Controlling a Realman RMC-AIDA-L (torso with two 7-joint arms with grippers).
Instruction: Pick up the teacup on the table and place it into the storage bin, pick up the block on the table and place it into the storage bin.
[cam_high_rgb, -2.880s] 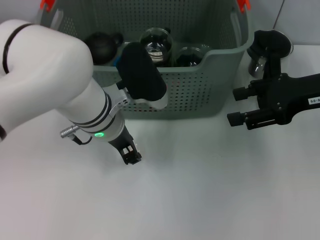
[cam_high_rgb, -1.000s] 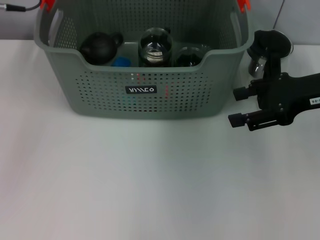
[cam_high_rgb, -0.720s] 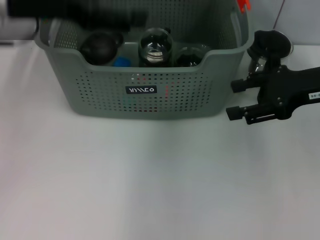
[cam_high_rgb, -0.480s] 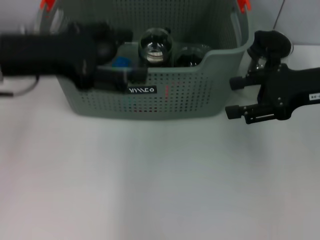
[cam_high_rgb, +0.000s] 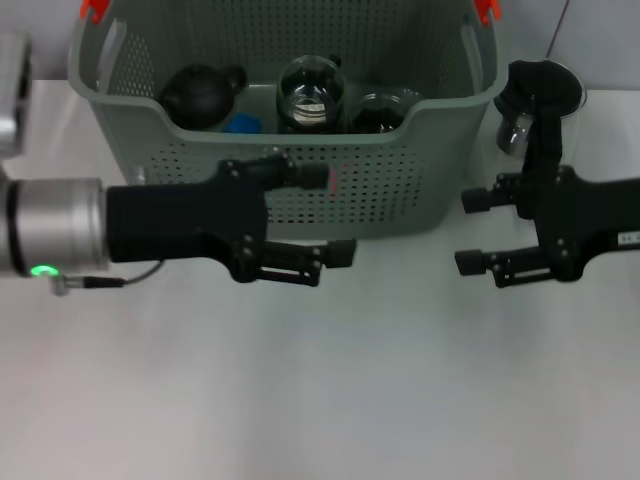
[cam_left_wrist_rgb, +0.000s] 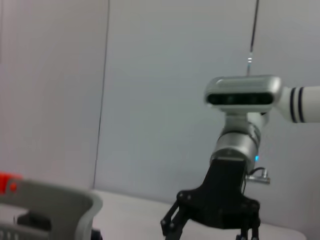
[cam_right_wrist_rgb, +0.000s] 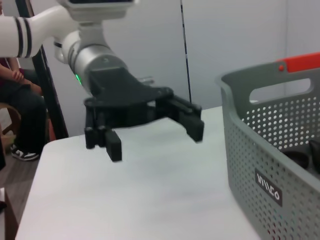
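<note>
The grey-green storage bin (cam_high_rgb: 400, 195) stands at the back of the table. Inside it lie a dark round teacup with a handle (cam_high_rgb: 200, 90) and a small blue block (cam_high_rgb: 241, 124), next to two glass vessels (cam_high_rgb: 312, 90). My left gripper (cam_high_rgb: 318, 214) reaches in from the left, just in front of the bin's front wall, open and holding nothing. The right wrist view shows that same left gripper (cam_right_wrist_rgb: 150, 132) with its fingers spread wide. My right gripper (cam_high_rgb: 476, 231) hovers by the bin's right corner, open and holding nothing.
Orange-red clips (cam_high_rgb: 486, 10) mark the bin's handles. A clear glass object (cam_high_rgb: 512, 132) sits behind my right arm, outside the bin. White tabletop (cam_high_rgb: 330, 390) stretches in front. The left wrist view shows the bin's corner (cam_left_wrist_rgb: 55, 205) and the right gripper (cam_left_wrist_rgb: 210, 230) beyond it.
My left arm was reaching down by the bin's front earlier. It swung in from the left across the bin's front and now sits higher, gripper open. The right gripper shifted slightly downward.
</note>
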